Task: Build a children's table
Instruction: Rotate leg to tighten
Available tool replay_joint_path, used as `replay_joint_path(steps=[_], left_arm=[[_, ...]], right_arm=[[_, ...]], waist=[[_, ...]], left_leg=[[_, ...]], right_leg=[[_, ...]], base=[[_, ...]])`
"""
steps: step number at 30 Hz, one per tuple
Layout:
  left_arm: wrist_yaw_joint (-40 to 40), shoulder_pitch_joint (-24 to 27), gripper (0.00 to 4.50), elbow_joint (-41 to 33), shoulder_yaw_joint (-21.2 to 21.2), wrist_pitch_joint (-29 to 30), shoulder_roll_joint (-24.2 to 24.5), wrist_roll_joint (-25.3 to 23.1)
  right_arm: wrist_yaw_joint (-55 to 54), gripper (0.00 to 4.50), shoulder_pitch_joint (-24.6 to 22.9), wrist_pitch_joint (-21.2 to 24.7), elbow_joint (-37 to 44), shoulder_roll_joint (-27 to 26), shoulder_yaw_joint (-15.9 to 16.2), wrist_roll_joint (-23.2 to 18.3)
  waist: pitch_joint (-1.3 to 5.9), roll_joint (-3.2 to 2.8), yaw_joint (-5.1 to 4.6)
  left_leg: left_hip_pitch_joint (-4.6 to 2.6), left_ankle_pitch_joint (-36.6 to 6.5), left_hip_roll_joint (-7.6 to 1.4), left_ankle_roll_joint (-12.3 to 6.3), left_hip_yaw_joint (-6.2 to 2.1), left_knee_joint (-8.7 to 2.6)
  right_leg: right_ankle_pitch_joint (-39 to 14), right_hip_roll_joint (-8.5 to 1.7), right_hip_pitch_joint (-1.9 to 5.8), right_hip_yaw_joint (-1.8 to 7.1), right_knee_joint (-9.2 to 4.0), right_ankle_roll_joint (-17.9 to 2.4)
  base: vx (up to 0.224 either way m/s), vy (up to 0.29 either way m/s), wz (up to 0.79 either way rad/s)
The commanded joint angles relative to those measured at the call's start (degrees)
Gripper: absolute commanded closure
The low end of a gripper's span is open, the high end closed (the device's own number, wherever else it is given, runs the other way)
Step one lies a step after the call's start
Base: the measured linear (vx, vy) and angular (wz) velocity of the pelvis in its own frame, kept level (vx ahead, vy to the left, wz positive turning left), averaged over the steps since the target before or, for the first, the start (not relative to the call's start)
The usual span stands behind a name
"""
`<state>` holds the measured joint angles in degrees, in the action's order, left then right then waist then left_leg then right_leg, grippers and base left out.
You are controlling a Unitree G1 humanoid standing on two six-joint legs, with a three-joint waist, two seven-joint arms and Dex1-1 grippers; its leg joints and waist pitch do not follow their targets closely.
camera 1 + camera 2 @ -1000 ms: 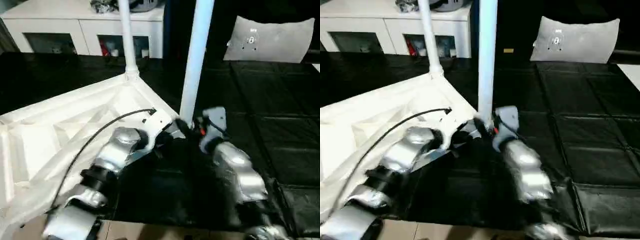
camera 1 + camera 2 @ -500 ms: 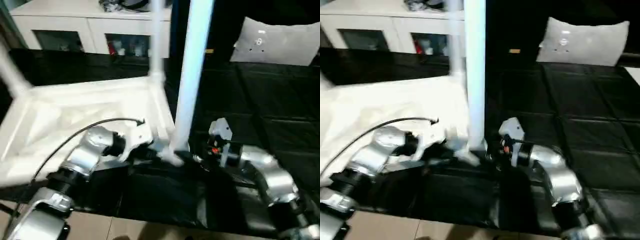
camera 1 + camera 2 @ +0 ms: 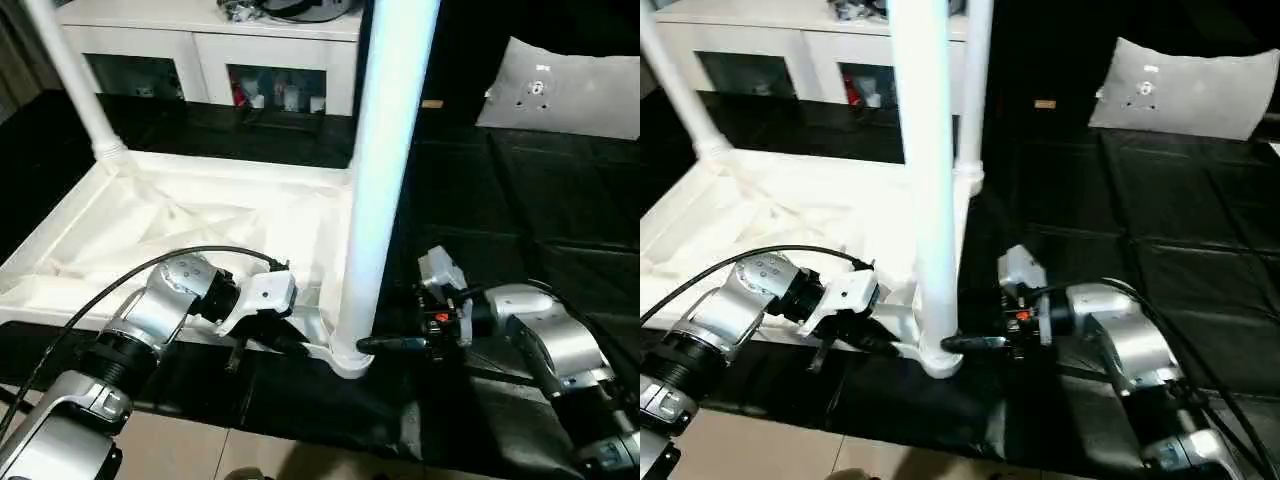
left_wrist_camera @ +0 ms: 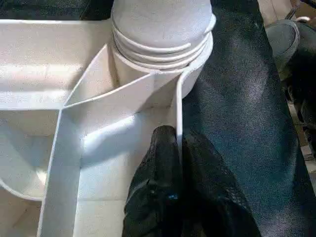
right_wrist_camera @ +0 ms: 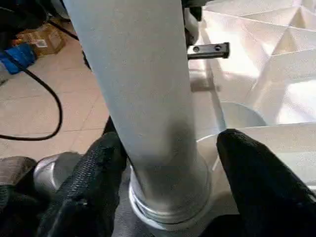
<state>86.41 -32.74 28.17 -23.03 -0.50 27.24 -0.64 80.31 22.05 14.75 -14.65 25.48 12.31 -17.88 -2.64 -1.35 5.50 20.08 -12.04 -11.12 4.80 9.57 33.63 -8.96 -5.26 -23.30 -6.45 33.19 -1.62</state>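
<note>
Table top (image 3: pixel 190 220) upturned, ribbed; left tool (image 4: pixel 178 148) pinches its rim, right tool (image 5: pixel 168 163) straddles leg (image 3: pixel 385 170)

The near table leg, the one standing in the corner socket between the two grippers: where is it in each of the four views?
Left eye view: near table leg, centre, rising out of frame.
Right eye view: left of centre.
Left wrist view: its threaded base, seated above the left gripper, which pinches the tabletop wall.
Right wrist view: centre, between the right gripper fingers.
Shared landmark: the corner socket.
</note>
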Motion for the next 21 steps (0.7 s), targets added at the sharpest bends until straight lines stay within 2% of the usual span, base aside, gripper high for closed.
replay_joint_path(steps=[1,7,12,13,15,16,18,19,21], left_arm=[[2.64,-0.7,4.5,-1.63,-2.16,-0.73,-0.36,0.72],[3.04,-0.77,4.5,-1.11,-2.0,-1.18,-0.56,0.6],[3.07,-0.75,4.5,-1.01,-2.04,-1.13,-0.47,0.54],[2.94,-0.75,4.5,-0.99,-2.05,-0.94,-0.5,0.65],[2.52,-0.68,4.5,-1.16,-1.7,0.28,-0.92,1.3],[2.32,-0.64,4.5,-1.27,-1.51,0.86,-1.15,1.57],[1.32,-0.75,4.5,-1.34,-1.02,2.08,-1.64,1.81],[-2.18,-1.36,4.5,-0.59,0.06,3.58,-2.95,1.43],[-7.28,-2.24,4.5,0.7,1.06,4.93,-4.6,0.2]], right_arm=[[0.95,1.71,0.72,1.55,0.17,0.17,0.97,-0.74],[1.81,2.3,0.97,3.93,-0.02,0.41,1.92,-0.77],[1.75,2.48,1.01,5.48,0.12,0.35,2.46,-0.8],[1.59,2.5,0.91,6.06,0.4,0.22,2.54,-1.06],[1.12,2.51,0.33,7.35,1.52,-0.01,2.68,-1.61],[0.88,2.52,0.04,7.79,2.06,-0.11,2.69,-1.79],[0.05,2.53,-0.51,8.94,3.06,-0.51,2.47,-2.38],[-2.15,2.53,-1.77,10.34,5.09,-1.75,2.16,-3.15],[-6.48,2.53,-2.79,10.58,6.47,-3.81,2.21,-2.19]], waist=[[3.28,0.56,-0.1],[3.38,0.56,0.11],[3.26,0.61,0.16],[3.23,0.42,0.22],[3.25,0.69,0.14],[3.24,0.59,0.17],[3.25,0.63,0.22],[3.15,0.5,0.14],[3.0,0.63,0.19]], left_leg=[[0.13,-7.41,-2.41,-4.84,-0.11,-4.02],[0.13,-6.26,-2.41,-5.11,-0.04,-3.88],[0.11,-7.1,-2.38,-4.58,-0.03,-3.96],[0.09,-7.07,-2.35,-4.5,-0.06,-3.96],[0.12,-6.76,-2.36,-4.48,-0.03,-3.96],[0.11,-6.59,-2.39,-4.53,-0.07,-3.98],[0.11,-6.41,-2.39,-4.49,-0.07,-3.96],[0.13,-6.64,-2.37,-4.48,-0.04,-4.01],[0.08,-7.29,-2.33,-4.0,-0.06,-4.09]], right_leg=[[-15.61,-3.65,3.46,3.27,-3.31,-10.97],[-14.49,-3.63,3.42,3.27,-3.16,-11.18],[-16.18,-3.68,3.42,3.28,-3.39,-10.64],[-16.36,-3.66,3.4,3.28,-3.39,-10.53],[-15.96,-3.58,3.45,3.3,-3.34,-10.42],[-15.85,-3.6,3.41,3.29,-3.27,-10.54],[-15.91,-3.64,3.44,3.31,-3.3,-10.45],[-16.18,-3.59,3.4,3.33,-3.43,-10.25],[-17.85,-3.64,3.3,3.35,-3.67,-9.66]], base=[[0.0,0.0,0.0],[0.0,0.0,0.0],[0.0,0.0,0.0],[0.0,0.0,0.0],[0.0,0.0,0.0],[0.0,0.0,0.0],[0.0,0.0,0.0],[0.0,0.0,0.0],[0.0,0.0,0.0]])
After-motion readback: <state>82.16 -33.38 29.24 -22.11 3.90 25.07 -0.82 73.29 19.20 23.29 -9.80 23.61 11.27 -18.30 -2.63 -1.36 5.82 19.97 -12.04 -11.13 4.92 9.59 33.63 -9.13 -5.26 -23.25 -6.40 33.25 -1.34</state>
